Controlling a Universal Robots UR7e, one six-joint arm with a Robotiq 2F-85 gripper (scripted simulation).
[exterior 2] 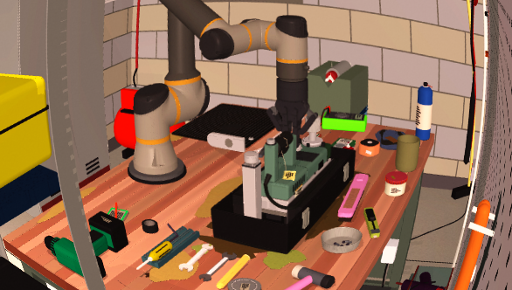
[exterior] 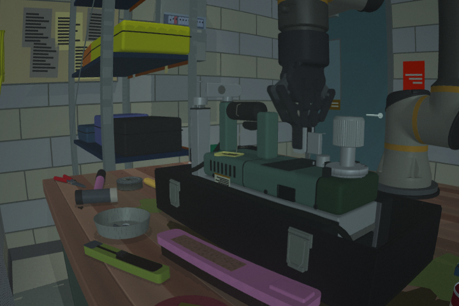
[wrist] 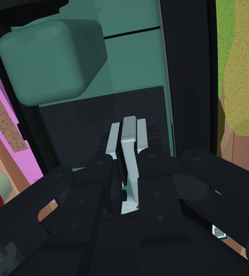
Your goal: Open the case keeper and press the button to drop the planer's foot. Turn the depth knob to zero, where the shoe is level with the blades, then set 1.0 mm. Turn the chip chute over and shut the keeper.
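Note:
The chip chute [exterior: 314,143] [wrist: 129,152], a thin grey flap on top of the planer, is partly hidden between my fingers. It stands upright, gripped by my gripper [exterior: 305,139] [exterior 2: 292,138] [wrist: 127,144], which is closed on it from above. The green planer [exterior: 284,176] [exterior 2: 293,169] sits in the open black case [exterior: 291,231] [exterior 2: 279,215]. Its ribbed grey depth knob [exterior: 348,144] stands just right of the chute. The planer's green handle post [exterior: 267,134] [wrist: 50,61] is to the left of my fingers. A tall grey post [exterior: 199,139] [exterior 2: 251,184] stands at the planer's rear end.
A grey dish [exterior: 122,222] [exterior 2: 341,239] sits on the bench beside the case. A pink sanding block [exterior: 237,269] [exterior 2: 353,195] and a green utility knife [exterior: 126,261] lie in front. The arm's base [exterior: 410,158] stands behind the case.

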